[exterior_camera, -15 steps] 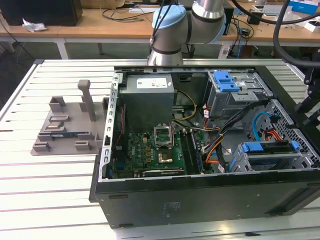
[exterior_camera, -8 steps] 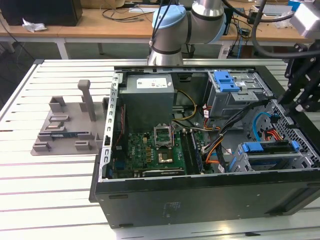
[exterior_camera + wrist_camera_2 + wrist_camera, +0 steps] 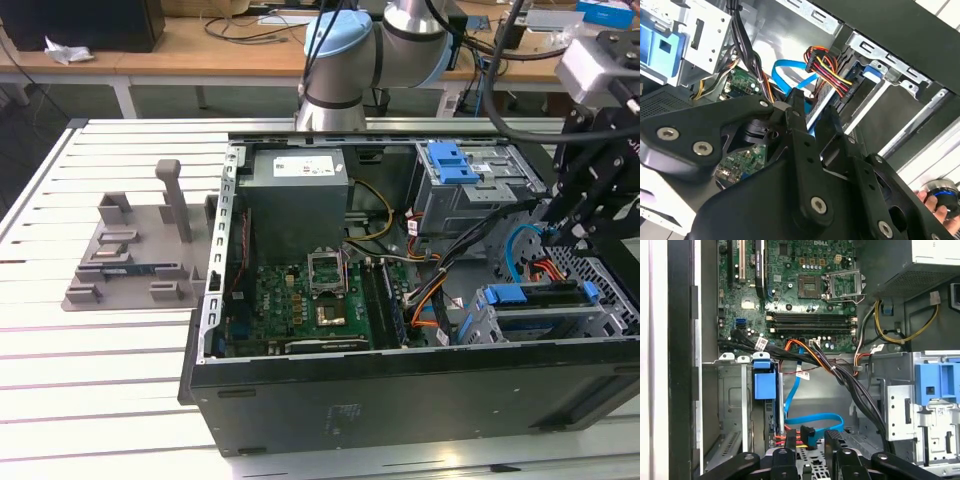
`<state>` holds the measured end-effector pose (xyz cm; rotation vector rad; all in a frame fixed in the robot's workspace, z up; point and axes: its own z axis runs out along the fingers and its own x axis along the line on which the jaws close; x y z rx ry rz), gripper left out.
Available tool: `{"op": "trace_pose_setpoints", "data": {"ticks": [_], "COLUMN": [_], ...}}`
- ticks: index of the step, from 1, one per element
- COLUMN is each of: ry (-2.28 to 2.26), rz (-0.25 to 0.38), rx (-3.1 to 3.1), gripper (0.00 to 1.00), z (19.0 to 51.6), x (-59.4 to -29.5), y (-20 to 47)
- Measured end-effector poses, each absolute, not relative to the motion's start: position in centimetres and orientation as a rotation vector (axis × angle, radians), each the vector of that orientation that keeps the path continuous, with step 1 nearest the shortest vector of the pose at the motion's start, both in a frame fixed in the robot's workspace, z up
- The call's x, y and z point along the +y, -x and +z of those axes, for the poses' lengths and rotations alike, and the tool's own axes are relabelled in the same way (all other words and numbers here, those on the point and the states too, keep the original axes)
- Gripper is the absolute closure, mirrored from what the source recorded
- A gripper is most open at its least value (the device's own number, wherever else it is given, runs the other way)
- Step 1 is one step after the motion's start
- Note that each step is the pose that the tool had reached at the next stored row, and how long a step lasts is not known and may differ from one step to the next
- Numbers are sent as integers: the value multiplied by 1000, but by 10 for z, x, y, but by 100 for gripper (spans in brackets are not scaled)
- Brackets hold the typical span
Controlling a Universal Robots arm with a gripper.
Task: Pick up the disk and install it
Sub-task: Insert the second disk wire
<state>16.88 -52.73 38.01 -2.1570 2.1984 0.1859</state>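
The disk (image 3: 538, 316) lies flat in the lower drive cage at the exterior view's right end of the open computer case, with its blue rail (image 3: 530, 294) along the top edge. In the first wrist view the blue rail end (image 3: 764, 386) stands in that cage. My gripper (image 3: 560, 235) hangs just above and behind the cage, over the blue and orange cables. In both wrist views its black fingers (image 3: 786, 460) stand apart. The gripper (image 3: 810, 452) (image 3: 814, 119) holds nothing; only cables lie past the gap.
A grey upper drive cage with a blue latch (image 3: 450, 160) stands beside the gripper. The motherboard (image 3: 310, 305) and power supply (image 3: 298, 195) fill the case. A grey slotted holder stand (image 3: 130, 255) sits on the slatted table at the exterior view's left. A person's fingers (image 3: 936, 209) show beside the case.
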Motion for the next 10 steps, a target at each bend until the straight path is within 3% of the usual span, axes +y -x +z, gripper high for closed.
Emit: {"op": "trace_pose_setpoints", "data": {"ticks": [7, 10], "ry": [2159, 2160], "rz": [186, 186], "rx": [2196, 2196], "gripper": [64, 72], "z": [373, 373], "x": [-528, -528], "y": [-168, -168]}}
